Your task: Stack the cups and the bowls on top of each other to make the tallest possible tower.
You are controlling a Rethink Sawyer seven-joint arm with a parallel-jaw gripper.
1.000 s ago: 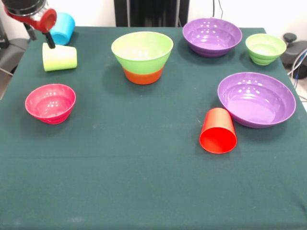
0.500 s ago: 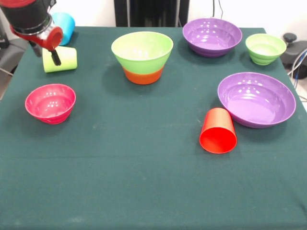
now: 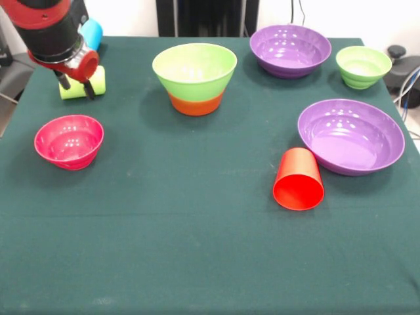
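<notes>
Gripper (image 3: 76,86) fingers spread, both in front of the lime green cup (image 3: 84,83) lying near the tabletop's (image 3: 197,249) corner.

Dark green tablecloth (image 3: 197,262), white wall (image 3: 367,16) behind, black upright (image 3: 207,16) centre, cables (image 3: 410,85) rt, poss. chair
</notes>
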